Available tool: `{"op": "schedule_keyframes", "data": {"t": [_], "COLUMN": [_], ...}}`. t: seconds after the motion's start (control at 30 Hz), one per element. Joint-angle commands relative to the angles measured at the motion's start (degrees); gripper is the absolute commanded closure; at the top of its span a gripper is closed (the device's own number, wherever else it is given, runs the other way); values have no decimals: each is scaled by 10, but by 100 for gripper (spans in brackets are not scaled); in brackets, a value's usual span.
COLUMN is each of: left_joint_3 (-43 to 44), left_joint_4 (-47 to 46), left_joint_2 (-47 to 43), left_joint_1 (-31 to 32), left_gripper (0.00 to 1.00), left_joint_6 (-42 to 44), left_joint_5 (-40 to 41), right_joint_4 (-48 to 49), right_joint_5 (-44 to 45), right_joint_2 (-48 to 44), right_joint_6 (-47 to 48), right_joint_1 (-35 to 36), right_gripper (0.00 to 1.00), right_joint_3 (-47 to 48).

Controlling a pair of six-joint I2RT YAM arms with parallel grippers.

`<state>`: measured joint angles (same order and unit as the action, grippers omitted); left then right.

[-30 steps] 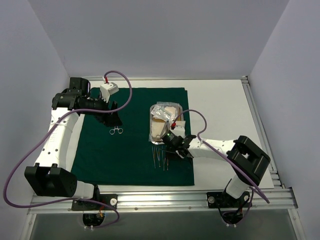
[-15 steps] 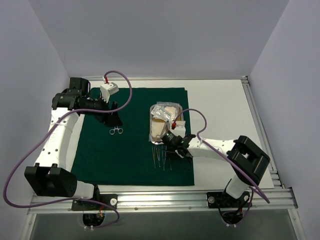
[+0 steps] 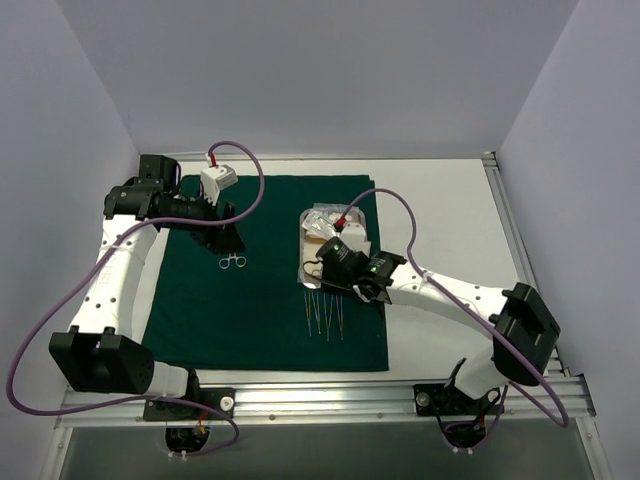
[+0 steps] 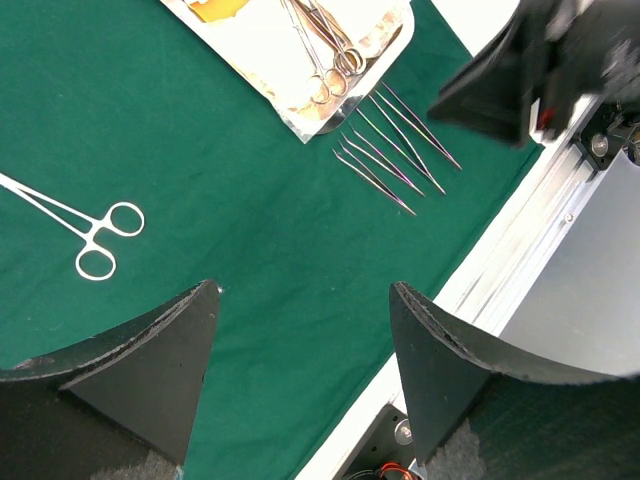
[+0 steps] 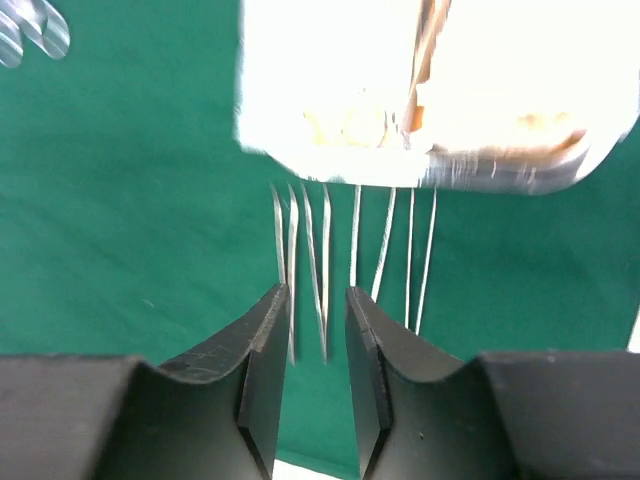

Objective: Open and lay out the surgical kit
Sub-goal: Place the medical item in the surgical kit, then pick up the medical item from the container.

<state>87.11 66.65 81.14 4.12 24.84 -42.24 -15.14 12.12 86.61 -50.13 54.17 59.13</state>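
A dark green cloth [image 3: 200, 320] lies flat on the white table [image 3: 440, 200]. Toward 2 o'clock from the cloth's middle sits the steel tray [image 3: 304, 252], piled with clear packets [image 3: 325, 215] and pale gauze [image 3: 358, 240]. The right gripper [image 3: 325, 272] hangs over the tray's 6 o'clock edge. Just beyond that edge, at 6 o'clock, a row of thin tweezers [image 3: 325, 318] lies side by side on the cloth. A ring-handled clamp [image 3: 233, 262] rests well apart at 9 o'clock from the tray, with the left gripper [image 3: 228, 243] just at its 12 o'clock.
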Motion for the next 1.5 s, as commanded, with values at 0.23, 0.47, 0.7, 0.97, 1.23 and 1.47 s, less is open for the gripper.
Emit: {"op": "schedule_keyframes", "data": {"t": [0.23,0.47,0.7,0.97,1.23,1.47], "left_joint_3": [-7,5,-4,-15,-18,15], "left_joint_4": [-23,-28,-34,-38,-47,-21], "left_joint_2": [9,33,37,35,39,45], "left_joint_1": [-5,-10,-11,-14,-14,-15], "left_gripper": [22,22,22,22,22,22], "left_joint_6": [14,12,13,16,18,32], "left_joint_5": [13,46,47,37,38,36], "right_joint_4": [24,55,19,12,12,25], "right_joint_5": [22,-3,33,29,31,19], "right_joint_2": [40,132,212,251,264,270], "right_joint_6": [101,139,145,142,135,130], "right_joint_1": [-118,-145,-144,-142,-138,-138], "right_gripper": [84,87,89,88,88,88], "right_joint_3": [84,132,192,195,183,169]}}
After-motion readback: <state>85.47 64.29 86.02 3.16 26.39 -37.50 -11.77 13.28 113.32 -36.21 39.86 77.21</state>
